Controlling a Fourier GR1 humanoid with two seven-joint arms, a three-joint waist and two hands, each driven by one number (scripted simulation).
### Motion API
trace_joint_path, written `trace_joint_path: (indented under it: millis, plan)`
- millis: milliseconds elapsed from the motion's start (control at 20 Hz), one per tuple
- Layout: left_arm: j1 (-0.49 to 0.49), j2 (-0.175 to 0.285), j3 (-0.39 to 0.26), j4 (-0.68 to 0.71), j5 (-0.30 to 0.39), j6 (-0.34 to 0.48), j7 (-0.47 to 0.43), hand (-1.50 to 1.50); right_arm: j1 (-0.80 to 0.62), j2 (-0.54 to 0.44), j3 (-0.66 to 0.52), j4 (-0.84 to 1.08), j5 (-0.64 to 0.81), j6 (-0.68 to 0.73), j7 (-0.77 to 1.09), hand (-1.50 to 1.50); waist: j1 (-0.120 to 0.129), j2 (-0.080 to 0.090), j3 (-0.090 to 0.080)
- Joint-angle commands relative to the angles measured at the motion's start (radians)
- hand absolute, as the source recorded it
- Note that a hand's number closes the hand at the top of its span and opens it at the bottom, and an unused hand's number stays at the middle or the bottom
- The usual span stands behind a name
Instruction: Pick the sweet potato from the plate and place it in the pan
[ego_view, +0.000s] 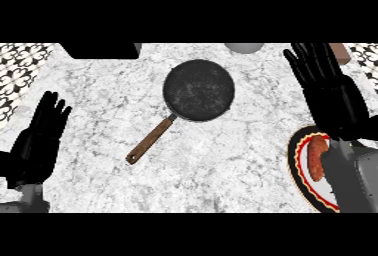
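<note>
open counter (221, 165) surrounds the pan (198, 90) at 12 o'clock, handle toward 7. sweet potato (316, 159) lies on the plate (294, 165) at the 4 o'clock edge; right hand (332, 95) spread at 2, left hand (38, 140) spread at 8.

The bench (221, 170) looks like smooth marble, white with grey veins. The pan (198, 90), just toward 12 o'clock from centre, is dark and matt, its inside pale-speckled and rough-looking. Its handle (151, 141), pointing to 7 o'clock, looks like brown wood. At 4 o'clock the plate (293, 160) has a smooth white face and a black rim banded red. The sweet potato (317, 159) on it has dull orange-brown skin. The left hand (37, 145) at 8 o'clock and the right hand (332, 95) at 2 o'clock are matt black.
</note>
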Motion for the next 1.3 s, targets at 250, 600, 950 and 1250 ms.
trace_joint_path:
  millis: [250, 600, 950, 1250]
  plan:
    - [-0.1, 0.048, -0.037, -0.017, -0.104, 0.044, 0.089, 0.0, 0.018, -0.296, -0.303, 0.36, -0.221, 0.351, -0.024, 1.5, -0.029, 0.026, -0.02]
    - [-0.07, 0.024, -0.043, 0.031, -0.075, 0.015, 0.093, 0.0, 0.399, -0.458, -0.302, 0.353, 0.23, 0.263, -0.351, -1.5, -0.065, 0.016, -0.022]
    - [-0.136, 0.009, -0.049, 0.097, -0.087, -0.009, 0.091, 0.0, 0.353, -0.624, -0.31, 0.514, 0.441, 0.265, -0.568, -1.5, -0.028, 0.019, -0.023]
    - [-0.143, 0.01, -0.037, 0.092, -0.093, -0.027, 0.097, 0.0, 0.236, -0.64, -0.183, 0.463, 0.562, 0.279, -0.452, -1.5, -0.015, 0.017, -0.024]
